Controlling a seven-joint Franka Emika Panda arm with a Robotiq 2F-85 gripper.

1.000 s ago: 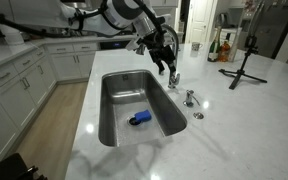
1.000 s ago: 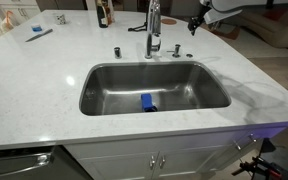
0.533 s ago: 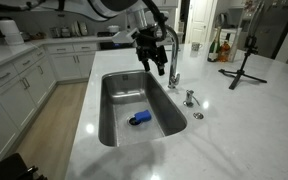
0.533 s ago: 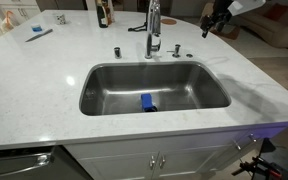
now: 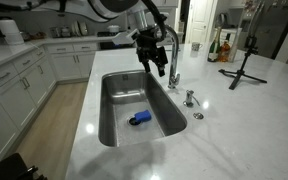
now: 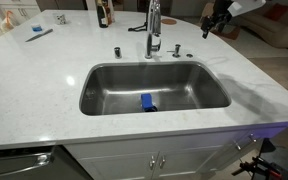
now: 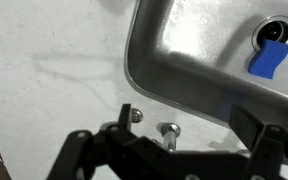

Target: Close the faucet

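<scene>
The faucet [image 6: 154, 28] is a tall chrome gooseneck behind the steel sink [image 6: 99, 92]; it also shows in an exterior view [image 5: 173, 58]. My gripper [image 5: 153, 56] hangs in the air beside the faucet's arch at about spout height, not touching it. It also shows in an exterior view [image 6: 212, 22]. In the wrist view its black fingers [image 7: 189, 125] are spread wide, and a chrome fitting [image 7: 168, 133] stands on the counter between them. The gripper is open and empty.
A blue object [image 6: 147, 102] lies in the sink basin near the drain. Small low chrome fittings [image 6: 116, 51] [image 6: 176, 50] stand on the counter either side of the faucet. A black tripod [image 5: 246, 60] and bottles [image 5: 221, 48] stand further along the counter.
Over the last second the gripper shifted sideways near the faucet's arch. It has held still for the last half second. Nothing else moved.
</scene>
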